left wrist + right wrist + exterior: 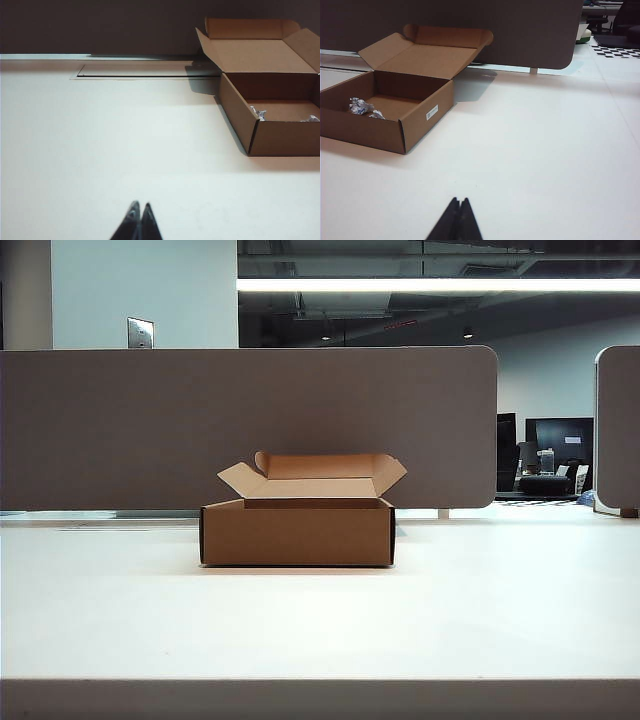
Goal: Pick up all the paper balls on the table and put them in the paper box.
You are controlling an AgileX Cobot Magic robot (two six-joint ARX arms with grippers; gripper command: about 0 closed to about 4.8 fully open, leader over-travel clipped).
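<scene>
The brown paper box [296,532] stands open mid-table with its lid flaps [318,475] raised. In the right wrist view, paper balls [360,106] lie inside the paper box [427,112] against its near wall. The left wrist view shows white paper balls [259,113] inside the paper box [285,137] too. My left gripper [140,205] is shut and empty over bare table [100,150], well away from the box. My right gripper [459,201] is shut and empty, also apart from the box. Neither gripper appears in the exterior view.
A grey-brown partition panel [240,425] runs behind the box, with a second panel [618,425] at the far right. A thin flat strip [145,76] lies on the table by the partition. The table's front edge [320,680] is near the camera.
</scene>
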